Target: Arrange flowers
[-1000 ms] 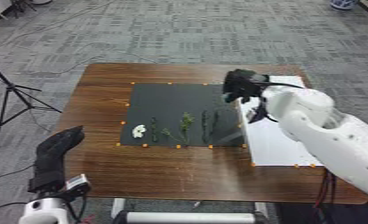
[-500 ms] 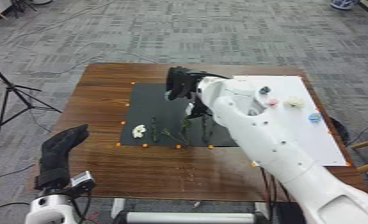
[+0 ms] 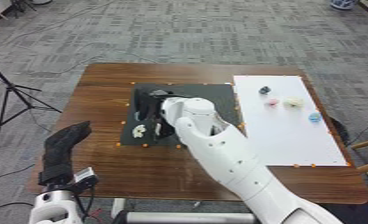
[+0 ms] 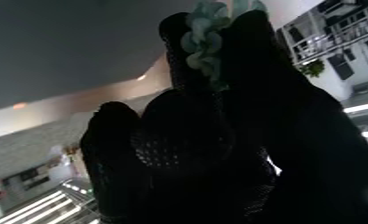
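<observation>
In the head view my right hand (image 3: 147, 104) is above the left part of the black mat (image 3: 218, 91), just beyond the white flower (image 3: 139, 131) lying there. The right wrist view shows the right hand (image 4: 238, 95) pinching a pale blue-green flower (image 4: 205, 42) between its fingertips. The green stems on the mat are hidden behind the right hand and forearm. My left hand (image 3: 61, 147) rests over the table's left side, its fingers bent and held together.
On the white sheet (image 3: 296, 145) at the right lie a dark flower (image 3: 265, 90), a pink one (image 3: 272, 102), a cream one (image 3: 293, 101) and a blue one (image 3: 315, 117). Orange markers edge both surfaces. A black tripod (image 3: 19, 90) stands left of the table (image 3: 154, 175).
My right hand has swung left from the white sheet's edge across the black mat, then nearer to the white flower, with the pale flower in its fingers. The left hand has barely shifted.
</observation>
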You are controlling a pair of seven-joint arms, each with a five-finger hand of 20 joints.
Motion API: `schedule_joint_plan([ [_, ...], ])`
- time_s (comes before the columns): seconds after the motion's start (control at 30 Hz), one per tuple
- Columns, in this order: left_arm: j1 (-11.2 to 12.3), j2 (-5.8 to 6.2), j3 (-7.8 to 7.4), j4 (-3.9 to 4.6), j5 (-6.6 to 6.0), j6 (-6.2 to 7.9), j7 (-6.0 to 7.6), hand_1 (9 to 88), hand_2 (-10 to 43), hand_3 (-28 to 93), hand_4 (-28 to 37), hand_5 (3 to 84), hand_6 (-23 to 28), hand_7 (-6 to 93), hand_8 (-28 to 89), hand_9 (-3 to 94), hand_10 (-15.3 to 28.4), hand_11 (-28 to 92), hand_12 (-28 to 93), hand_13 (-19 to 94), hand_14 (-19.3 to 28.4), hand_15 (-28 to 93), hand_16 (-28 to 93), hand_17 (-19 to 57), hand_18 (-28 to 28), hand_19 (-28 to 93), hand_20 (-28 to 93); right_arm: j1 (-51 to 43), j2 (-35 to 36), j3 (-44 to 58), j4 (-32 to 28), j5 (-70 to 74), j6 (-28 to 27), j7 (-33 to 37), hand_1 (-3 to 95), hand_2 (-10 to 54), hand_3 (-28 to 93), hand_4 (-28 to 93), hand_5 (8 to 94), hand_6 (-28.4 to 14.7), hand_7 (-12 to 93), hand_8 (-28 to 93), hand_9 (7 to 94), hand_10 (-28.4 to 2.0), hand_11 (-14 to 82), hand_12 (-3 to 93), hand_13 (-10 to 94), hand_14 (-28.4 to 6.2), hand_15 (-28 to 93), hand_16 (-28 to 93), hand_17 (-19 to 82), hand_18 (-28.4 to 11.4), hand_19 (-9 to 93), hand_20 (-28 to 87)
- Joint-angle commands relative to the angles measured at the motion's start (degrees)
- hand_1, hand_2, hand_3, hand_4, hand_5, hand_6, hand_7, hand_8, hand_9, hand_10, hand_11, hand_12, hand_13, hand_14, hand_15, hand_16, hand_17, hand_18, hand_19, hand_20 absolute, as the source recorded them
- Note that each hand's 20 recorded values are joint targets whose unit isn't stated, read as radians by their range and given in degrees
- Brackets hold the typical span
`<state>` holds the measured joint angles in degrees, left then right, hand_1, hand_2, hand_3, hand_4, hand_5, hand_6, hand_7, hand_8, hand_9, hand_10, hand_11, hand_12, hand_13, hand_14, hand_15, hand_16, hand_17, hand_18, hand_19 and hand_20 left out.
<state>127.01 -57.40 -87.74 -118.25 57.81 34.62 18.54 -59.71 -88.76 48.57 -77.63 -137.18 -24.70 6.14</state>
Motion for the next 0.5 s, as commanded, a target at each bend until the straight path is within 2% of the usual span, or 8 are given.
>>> schedule_joint_plan([
  [0.03, -0.3, -0.27, 0.21, -0.19, 0.05, -0.33, -0.21, 30.1, 3.9, 69, -26.7, 54.4, -1.0, 21.6, -10, 52.2, 13.9, 25, 13, 40, 16.7, 23, 0, 4.1, 12.6, 16, 17, 1.2, -1.3, 1.2, 3.0, -8.6, 5.4, -3.2, 59.7, -9.5, 57, -19, 79.6, 2.2, 18, 9, 87.7, -9.8, 5.1, 25.5, 92, -2.2, 57, 38, 63, -14.1, 93, 61],
  [0.13, -0.6, -0.27, 0.56, -0.01, 0.05, -0.38, -0.21, 30.1, 3.9, 69, -26.6, 54.5, -1.0, 21.5, -10, 52.2, 13.9, 26, 13, 40, 16.7, 23, 0, 4.1, 12.6, 16, 17, 1.2, -1.4, 1.5, 3.6, -9.2, 5.6, -3.2, 59.7, -9.5, 57, -19, 79.5, 2.2, 18, 8, 87.7, -9.6, 5.1, 25.6, 92, -2.2, 57, 38, 64, -14.1, 93, 61],
  [0.23, -0.9, -0.61, 0.54, 0.04, 0.64, -0.64, -0.93, 30.0, 3.7, 69, -26.6, 54.5, -1.1, 21.6, -10, 52.2, 13.8, 25, 13, 40, 16.7, 24, 0, 4.1, 12.6, 16, 17, 0.6, -1.6, 2.3, 3.8, -9.0, 3.9, -3.0, 59.2, -9.5, 58, -19, 79.4, 2.2, 19, 8, 87.7, -9.7, 5.1, 25.7, 92, -2.2, 57, 38, 63, -14.1, 93, 62],
  [0.3, -1.1, -0.56, 0.61, 0.08, 0.55, -0.65, -0.95, 29.9, 3.6, 69, -26.4, 54.4, -1.1, 21.7, -10, 52.1, 13.9, 25, 13, 40, 16.7, 24, 0, 4.1, 12.6, 16, 17, 0.6, -1.6, 2.6, 3.7, -9.2, 1.4, -2.8, 58.1, -9.5, 58, -18, 78.5, 1.9, 19, 8, 86.5, -9.9, 5.3, 25.6, 91, -2.3, 58, 38, 63, -14.2, 93, 62],
  [0.37, -1.3, -0.5, 0.75, 0.17, 0.75, -0.69, -1.17, 29.9, 3.4, 69, -26.4, 54.3, -1.0, 21.7, -10, 52.1, 13.8, 26, 13, 40, 16.6, 24, 0, 4.1, 12.6, 16, 17, 0.6, -1.8, 2.9, 3.5, -8.4, -0.2, -2.1, 56.2, -9.5, 58, -16, 74.3, 0.7, 18, 9, 82.2, -10.6, 6.9, 23.9, 91, -2.3, 58, 37, 63, -14.0, 93, 62],
  [0.47, -2.0, -0.6, 1.17, 0.39, 1.14, -0.99, -1.64, 29.9, 3.0, 69, -26.3, 54.2, -0.9, 21.7, -10, 52.0, 13.8, 25, 13, 40, 16.6, 24, 0, 4.0, 12.7, 16, 17, 0.9, -1.2, 2.3, 3.0, -7.1, 0.4, -0.9, 51.7, -9.5, 60, -16, 67.9, -0.5, 16, 8, 76.3, -11.3, 11.1, 17.7, 90, -2.3, 59, 37, 62, -13.9, 93, 61],
  [0.5, -2.1, -0.62, 1.22, 0.46, 1.32, -1.23, -1.81, 29.9, 3.0, 69, -26.3, 54.1, -0.9, 21.6, -10, 52.0, 13.8, 25, 13, 40, 16.6, 23, 0, 3.9, 12.7, 16, 17, 1.2, -0.7, 1.7, 2.6, -6.0, 0.8, 0.3, 48.5, -9.5, 64, -16, 65.1, -0.9, 16, 0, 73.7, -11.8, 10.9, 16.4, 89, -2.3, 59, 36, 62, -13.9, 93, 61],
])
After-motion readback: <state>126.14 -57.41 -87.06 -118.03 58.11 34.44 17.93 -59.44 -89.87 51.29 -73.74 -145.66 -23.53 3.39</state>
